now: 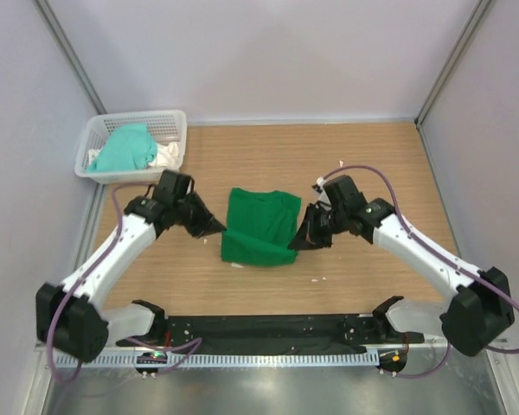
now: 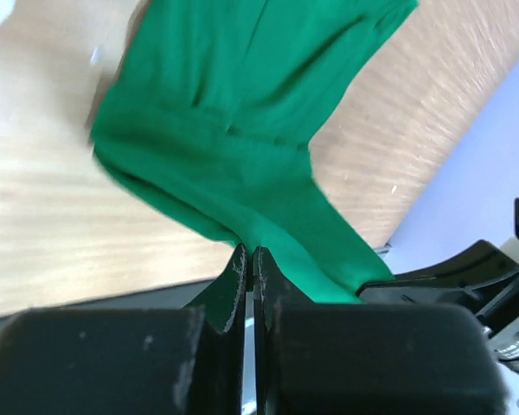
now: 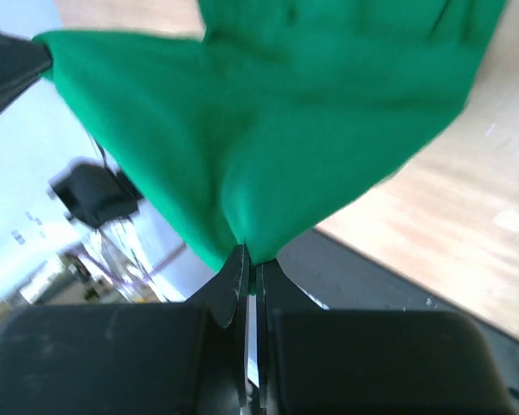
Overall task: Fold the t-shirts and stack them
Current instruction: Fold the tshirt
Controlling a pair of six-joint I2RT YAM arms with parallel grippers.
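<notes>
Top external view: the deep green t-shirt [image 1: 259, 226] lies partly folded at the middle of the wooden surface [image 1: 372, 164], between the two arms. The left jaws meet its near left corner and the right jaws its near right corner. In the left wrist view the left jaws are clenched on a pinch of the green t-shirt [image 2: 216, 130], the cloth rising from the surface to the tips. In the right wrist view the right jaws are likewise clamped on the shirt's edge [image 3: 311, 130], and the fabric stretches away taut to a far corner. The paler mint-teal t-shirt [image 1: 123, 147] sits crumpled in the white basket [image 1: 177, 121] at the far left corner, beside a white cloth [image 1: 164, 156].
</notes>
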